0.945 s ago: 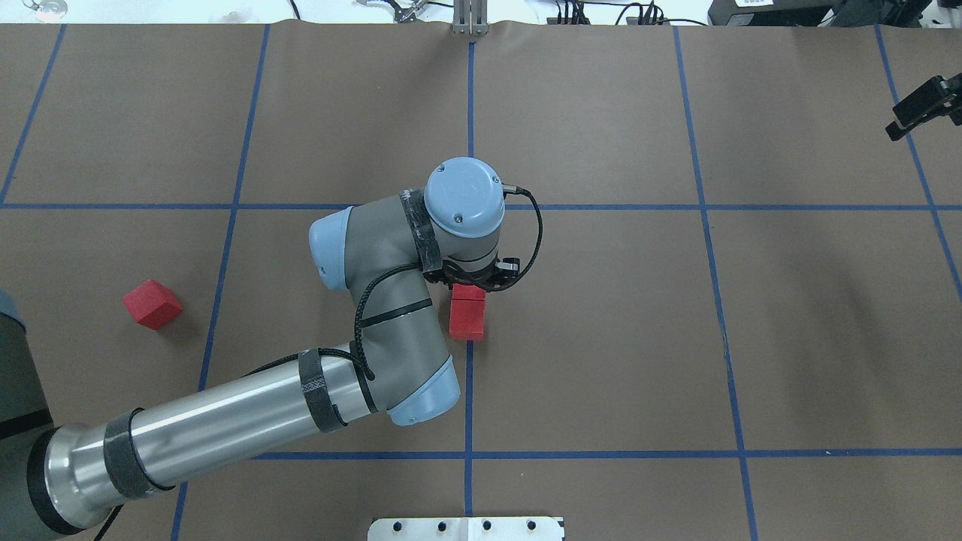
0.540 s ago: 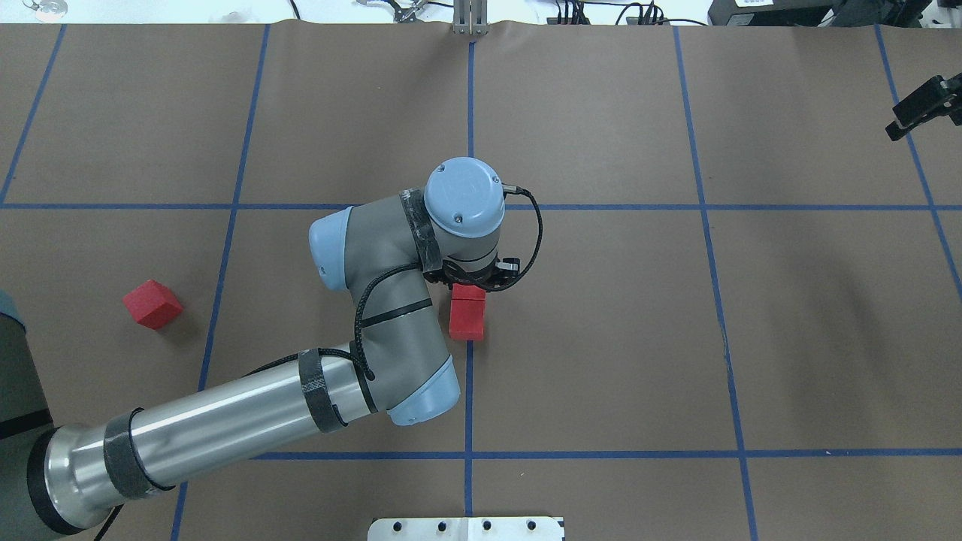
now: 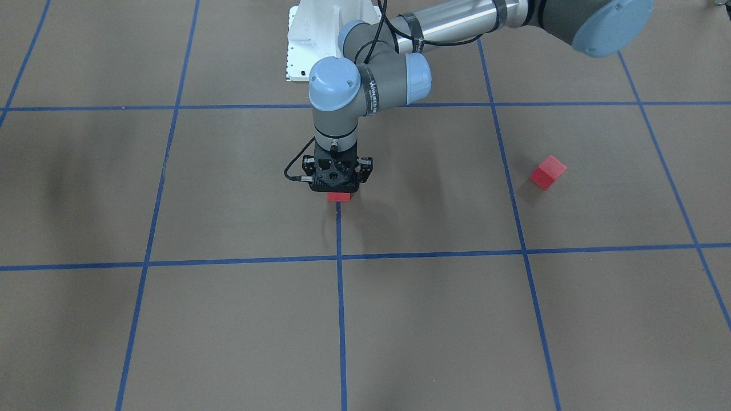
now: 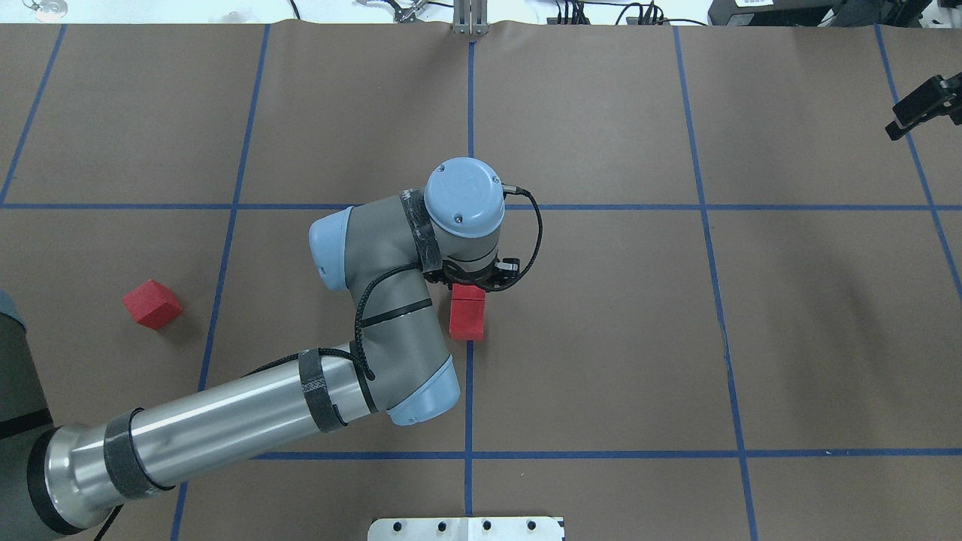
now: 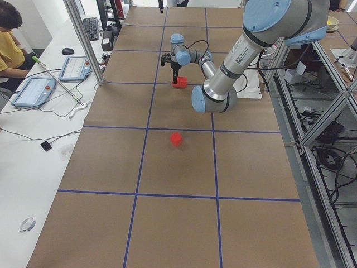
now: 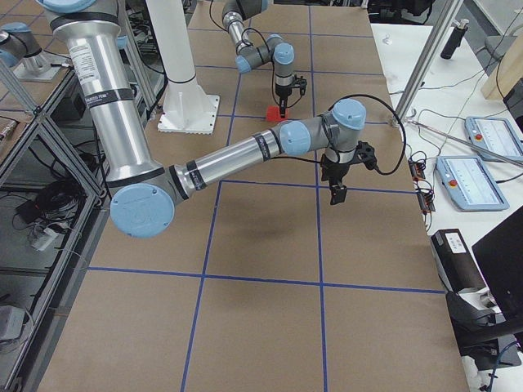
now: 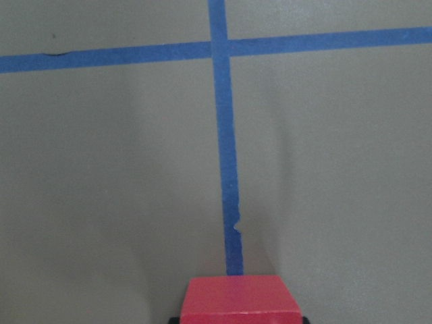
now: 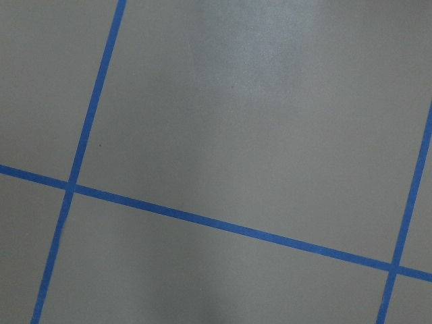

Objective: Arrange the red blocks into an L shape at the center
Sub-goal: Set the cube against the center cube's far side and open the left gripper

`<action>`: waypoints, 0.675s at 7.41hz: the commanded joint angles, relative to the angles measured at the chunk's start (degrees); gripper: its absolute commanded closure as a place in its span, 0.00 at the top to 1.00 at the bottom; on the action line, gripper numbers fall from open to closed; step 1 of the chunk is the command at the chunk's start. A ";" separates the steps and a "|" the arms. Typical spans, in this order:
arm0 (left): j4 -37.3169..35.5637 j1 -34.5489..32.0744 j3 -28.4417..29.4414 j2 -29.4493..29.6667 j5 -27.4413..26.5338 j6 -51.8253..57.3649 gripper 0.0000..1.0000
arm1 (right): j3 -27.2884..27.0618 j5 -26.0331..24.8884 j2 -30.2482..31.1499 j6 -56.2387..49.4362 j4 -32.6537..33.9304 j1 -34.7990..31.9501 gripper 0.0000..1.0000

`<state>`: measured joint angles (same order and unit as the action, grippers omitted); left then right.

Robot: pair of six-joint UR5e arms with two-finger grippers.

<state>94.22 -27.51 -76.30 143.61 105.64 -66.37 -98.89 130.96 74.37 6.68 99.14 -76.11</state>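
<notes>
Found placement of the second piece in hand: left end effector (image 3: 337,192) down at frame centre in the overhead view, wrist vertical, over a pair of red blocks on the counter (image 4: 601,338) along the blue centre line (image 7: 226,148). Noted gripped red block (image 7: 239,297) at the bottom edge of the left wrist view, with a dark fingertip (image 7: 173,319) just showing against each side face. Judged closed on that block, with no gap visible on either side. Noted second red block (image 4: 467,323) immediately below it in the overhead frame, touching or very nearly, making a straight two-piece run. Cannot confirm full seating of the gripped piece on the counter, though it appears down in the front-facing view. Located third red block (image 4: 152,303) at left of the overhead frame, well apart from the pair and turned corner-on to the grid. Judged next move: release, then a straight lift clear without dragging the pair. After that, fetch the third piece and set it square against the side of an end block to form the foot of the L. Found right end effector (image 4: 923,109) at upper right of the overhead frame, well clear of the work; cannot tell how far open.
</notes>
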 commanded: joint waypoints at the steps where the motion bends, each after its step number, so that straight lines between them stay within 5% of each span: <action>1: 0.00 0.00 0.01 0.00 0.00 0.10 0.25 | 0.02 0.00 -0.02 0.00 0.00 0.00 1.00; 5: 0.00 -0.09 0.01 0.00 0.00 0.36 0.47 | 0.02 0.00 -0.11 0.00 0.00 0.00 1.00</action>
<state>94.22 -27.56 -76.29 143.61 105.64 -66.05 -98.88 130.96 74.28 6.68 99.14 -76.11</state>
